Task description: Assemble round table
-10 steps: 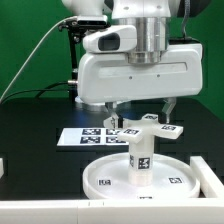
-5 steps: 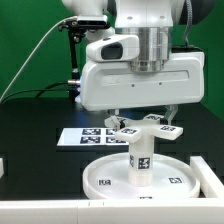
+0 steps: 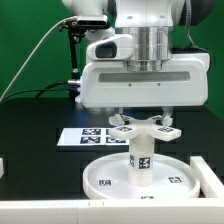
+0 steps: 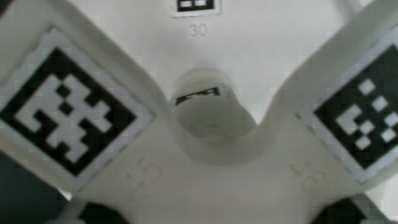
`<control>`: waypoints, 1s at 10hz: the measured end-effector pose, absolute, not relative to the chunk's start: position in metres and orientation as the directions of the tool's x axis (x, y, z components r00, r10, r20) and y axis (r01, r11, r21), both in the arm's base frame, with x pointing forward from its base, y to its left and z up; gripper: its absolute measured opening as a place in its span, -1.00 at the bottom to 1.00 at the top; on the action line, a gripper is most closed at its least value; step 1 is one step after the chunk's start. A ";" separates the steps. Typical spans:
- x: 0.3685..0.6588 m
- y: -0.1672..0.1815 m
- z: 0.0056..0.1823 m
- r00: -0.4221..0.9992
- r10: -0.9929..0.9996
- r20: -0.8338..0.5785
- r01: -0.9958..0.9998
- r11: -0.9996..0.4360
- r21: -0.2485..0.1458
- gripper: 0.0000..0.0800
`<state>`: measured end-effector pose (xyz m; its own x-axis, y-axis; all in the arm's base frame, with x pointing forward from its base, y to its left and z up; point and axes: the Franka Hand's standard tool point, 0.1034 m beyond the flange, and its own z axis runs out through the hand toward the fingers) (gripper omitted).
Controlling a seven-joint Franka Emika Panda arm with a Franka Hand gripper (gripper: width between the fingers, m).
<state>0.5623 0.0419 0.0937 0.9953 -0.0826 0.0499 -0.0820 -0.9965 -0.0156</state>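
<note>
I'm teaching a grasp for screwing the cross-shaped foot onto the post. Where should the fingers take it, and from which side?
Come straight down from above and close the gripper across the middle of the cross-shaped foot, fingers in the notches between arms. It lies flat on top of the upright post standing on the round disc, so the hub is centred and the tagged arms probably spread too wide to span.

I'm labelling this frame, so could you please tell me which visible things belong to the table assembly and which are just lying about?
Job:
- large rimmed white plastic round disc
- short white cylindrical post
- white cross-shaped foot

Lying about:
- flat white marker board
- black table
</note>
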 end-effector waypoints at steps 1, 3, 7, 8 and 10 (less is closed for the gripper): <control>0.562 0.042 0.094 0.973 -0.226 0.049 -0.225 -0.974 -0.020 0.12; 0.563 0.041 0.093 0.898 -0.438 0.039 -0.437 -0.899 -0.039 0.12; 0.562 0.039 0.094 0.651 -0.759 -0.006 -0.757 -0.649 -0.073 0.12; 0.562 0.039 0.094 0.592 -0.806 -0.018 -0.804 -0.589 -0.078 0.12; 0.563 0.039 0.094 0.448 -0.894 -0.030 -0.893 -0.445 -0.075 0.12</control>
